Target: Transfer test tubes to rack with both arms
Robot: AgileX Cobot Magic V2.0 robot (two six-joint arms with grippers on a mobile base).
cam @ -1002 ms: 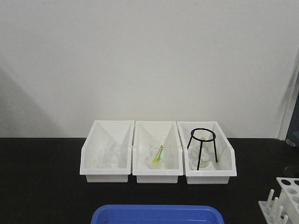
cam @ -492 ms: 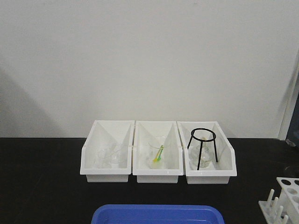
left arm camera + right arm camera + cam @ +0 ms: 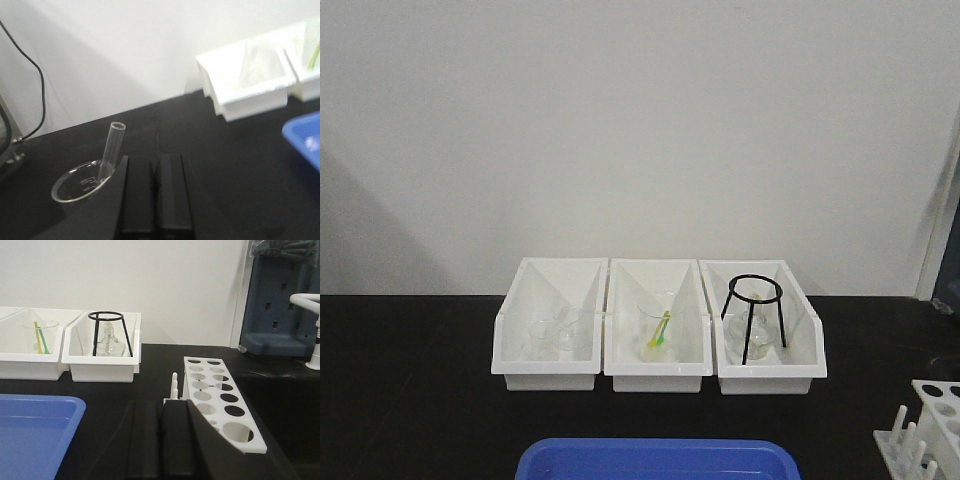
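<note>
the rack (image 3: pixel 932 428) stands on the black tabletop (image 3: pixel 410 400) at the near right corner of the front view, cut by the frame edge, with its upright pegs on its left side. in the right wrist view the rack (image 3: pixel 220 400) runs from near to far just right of the right claw (image 3: pixel 160 440), its top plate showing two rows of round holes. the right claw's two black fingers are pressed together with only a thin seam between them and nothing seen in the seam.

the left claw (image 3: pixel 156 195) is likewise drawn together, its fingers side by side over the dark tabletop. just left of it a clear test tube (image 3: pixel 112 147) leans in a shallow glass dish (image 3: pixel 75 186), open end up and tilted to the right. whether the tube touches the claw cannot be told.

at the far side, against the pale wall, three white bins (image 3: pixel 658 372) sit in a row, touching. the left one holds clear glassware, the middle one a beaker with a yellow-green stick (image 3: pixel 660 328), and the right one a black tripod stand (image 3: pixel 752 318) over a small glass flask. a blue tray (image 3: pixel 655 458) lies at the near edge, in front of the bins and well left of the rack.
</note>
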